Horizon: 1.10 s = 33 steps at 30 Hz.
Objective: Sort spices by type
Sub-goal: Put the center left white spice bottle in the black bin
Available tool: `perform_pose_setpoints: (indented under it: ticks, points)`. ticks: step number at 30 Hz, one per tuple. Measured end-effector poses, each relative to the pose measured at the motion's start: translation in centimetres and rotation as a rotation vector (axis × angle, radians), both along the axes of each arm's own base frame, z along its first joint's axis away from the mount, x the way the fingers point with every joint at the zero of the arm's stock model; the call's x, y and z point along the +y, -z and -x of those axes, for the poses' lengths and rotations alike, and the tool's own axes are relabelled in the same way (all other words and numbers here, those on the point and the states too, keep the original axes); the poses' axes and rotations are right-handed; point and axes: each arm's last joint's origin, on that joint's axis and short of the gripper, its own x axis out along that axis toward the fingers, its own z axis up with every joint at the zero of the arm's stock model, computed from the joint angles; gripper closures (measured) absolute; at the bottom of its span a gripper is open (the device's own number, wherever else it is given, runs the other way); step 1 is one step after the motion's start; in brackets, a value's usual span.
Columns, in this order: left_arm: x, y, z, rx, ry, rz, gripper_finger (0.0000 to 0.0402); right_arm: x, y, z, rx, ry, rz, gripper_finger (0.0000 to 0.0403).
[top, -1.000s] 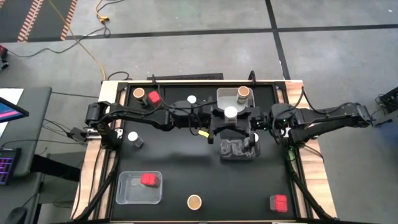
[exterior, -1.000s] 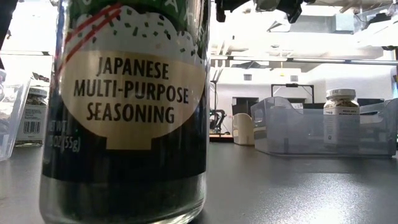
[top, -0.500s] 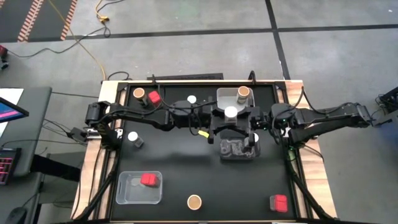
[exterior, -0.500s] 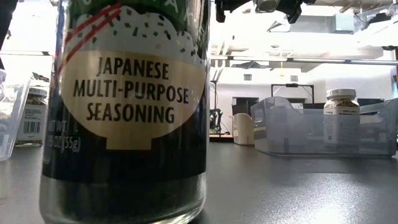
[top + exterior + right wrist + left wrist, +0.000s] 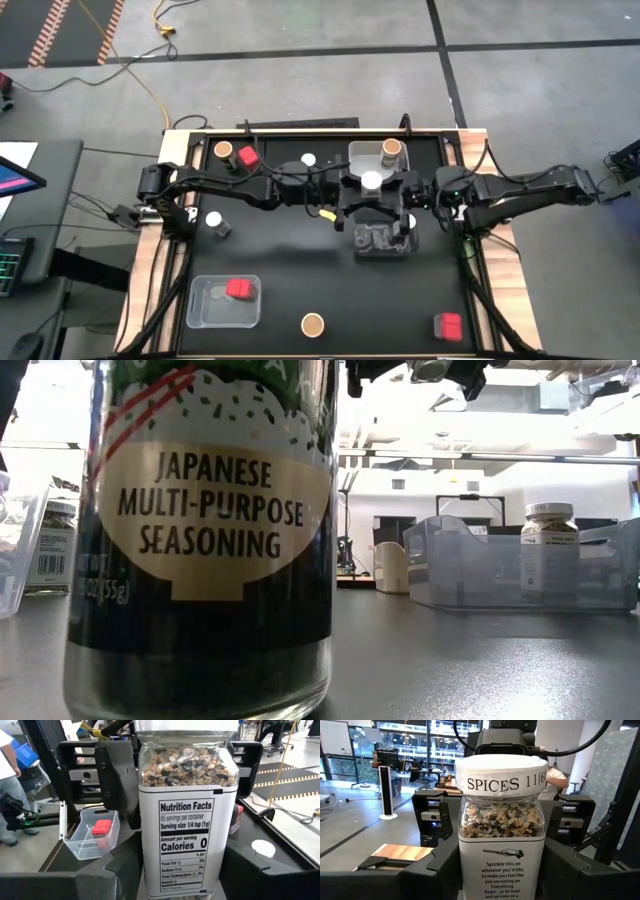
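Over the middle of the black worktop [image 5: 290, 270], both arms meet at one white-lidded jar [image 5: 371, 181], held up just in front of the clear tray [image 5: 362, 153]. The left gripper [image 5: 362, 205] is clamped on this jar; the right gripper [image 5: 398, 192] has its fingers either side, whether gripping I cannot tell.

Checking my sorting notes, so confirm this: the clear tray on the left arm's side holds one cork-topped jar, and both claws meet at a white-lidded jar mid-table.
Wrong on one point. The high view shows the clear tray holding a red boxy container, not a cork-topped jar. The rest stands: the left claw and right claw meet at the white-lidded jar mid-table.
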Motion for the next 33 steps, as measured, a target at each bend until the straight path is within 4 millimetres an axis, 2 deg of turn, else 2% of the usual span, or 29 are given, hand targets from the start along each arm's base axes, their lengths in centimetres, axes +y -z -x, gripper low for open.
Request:
perform_pose_setpoints:
  ticks: [15, 28, 33]
  points:
    - [0.6, 0.1, 0.0, 0.014, -0.022, 0.000, 0.0199, -0.8, -0.1, 0.3, -0.011, 0.059, -0.118, 0.0121]
    - [1.9, 1.0, 0.0, 0.103, -0.046, 0.000, 0.0199, -0.8, 1.3, 2.0, 0.180, 0.074, -0.126, 0.0117]
    - [2.0, 1.8, 0.0, 0.180, -0.046, 0.004, 0.0199, -0.9, 0.3, 3.0, 0.236, 0.077, -0.123, 0.0117]
